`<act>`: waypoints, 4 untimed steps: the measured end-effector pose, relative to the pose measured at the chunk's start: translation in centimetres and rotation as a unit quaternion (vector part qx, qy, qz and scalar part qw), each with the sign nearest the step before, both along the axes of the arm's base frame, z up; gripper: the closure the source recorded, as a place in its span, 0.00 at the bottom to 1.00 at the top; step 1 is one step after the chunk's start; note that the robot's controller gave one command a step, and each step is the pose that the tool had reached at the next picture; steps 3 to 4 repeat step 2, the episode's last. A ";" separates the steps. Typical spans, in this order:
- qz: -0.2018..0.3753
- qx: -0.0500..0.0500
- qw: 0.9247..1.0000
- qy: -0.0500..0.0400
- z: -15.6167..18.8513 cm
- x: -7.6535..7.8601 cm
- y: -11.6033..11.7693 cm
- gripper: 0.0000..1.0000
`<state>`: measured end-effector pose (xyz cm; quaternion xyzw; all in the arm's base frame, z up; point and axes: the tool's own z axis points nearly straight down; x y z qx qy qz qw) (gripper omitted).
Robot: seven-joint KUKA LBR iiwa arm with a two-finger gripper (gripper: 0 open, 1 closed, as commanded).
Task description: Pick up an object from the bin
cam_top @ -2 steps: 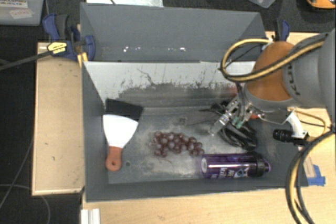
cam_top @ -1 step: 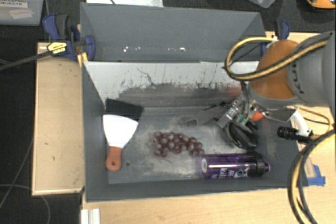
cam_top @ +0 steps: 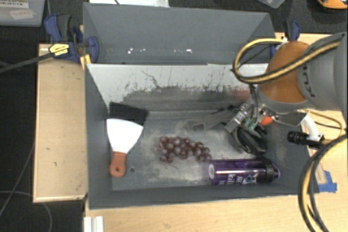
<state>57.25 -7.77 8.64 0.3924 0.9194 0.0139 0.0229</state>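
My gripper (cam_top: pixel 250 140) is low in the right part of the bin, dark and pointing down toward the floor. Just below it lies a purple bottle (cam_top: pixel 242 172) on its side, with its black cap toward the right. A bunch of dark purple grapes (cam_top: pixel 182 149) lies to the left of the gripper, mid-bin. A grey, tong-like metal piece (cam_top: pixel 215 117) stretches along the floor from the gripper's upper left.
At the bin's left lies a white scraper with an orange handle (cam_top: pixel 122 141), with a black block (cam_top: pixel 129 113) at its top. The arm, with its orange cover and yellow cables, hangs over the bin's right wall.
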 end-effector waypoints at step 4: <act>-0.002 -0.002 1.000 0.009 6.2 -0.6 -0.4 1.00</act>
